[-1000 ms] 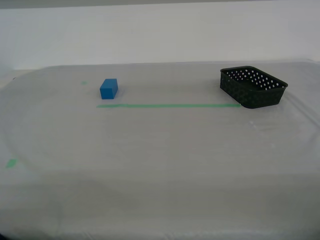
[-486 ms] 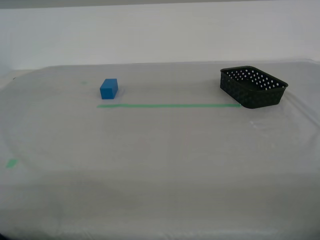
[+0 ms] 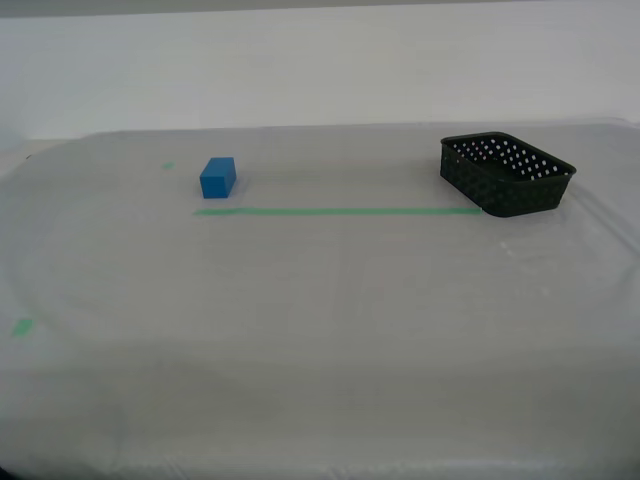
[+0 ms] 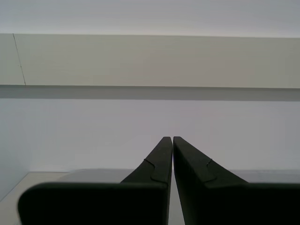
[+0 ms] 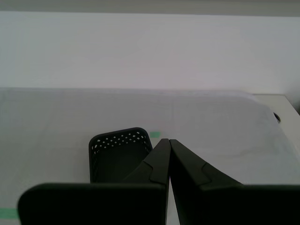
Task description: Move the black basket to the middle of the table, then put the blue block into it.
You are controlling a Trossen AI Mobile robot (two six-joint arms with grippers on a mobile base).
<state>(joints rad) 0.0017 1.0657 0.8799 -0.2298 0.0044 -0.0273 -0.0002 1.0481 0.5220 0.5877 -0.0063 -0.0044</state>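
1. The black basket point(image 3: 507, 175) stood on the table point(image 3: 320, 300) at the far part of the exterior view's right, well away from the middle. It sat upright with its open top facing up, and nothing showed inside it.
2. Its near corner on the exterior view's left touched, or nearly touched, the right end of the green tape line point(image 3: 337, 211), which ran across the table from left to right in that view.
3. The blue block point(image 3: 217, 177) rested on the table at the far left in the exterior view, just beyond the left end of the tape line and well apart from the basket.
4. A small green mark point(image 3: 168, 166) lay a little farther back and to the left of the block, and another green mark point(image 3: 21, 326) lay near the exterior view's left edge, closer to the camera.
5. My first gripper point(image 5: 165, 140) had its jaws pressed together with nothing between them. In the first wrist view, the black basket point(image 5: 119, 154) stood just beyond and beside the tips, apart from them.
6. My second gripper point(image 4: 168, 138) was likewise closed tight and empty, its tips pointing toward a pale wall point(image 4: 150, 126), with only a strip of table edge visible below.
7. Neither arm appeared in the exterior view.
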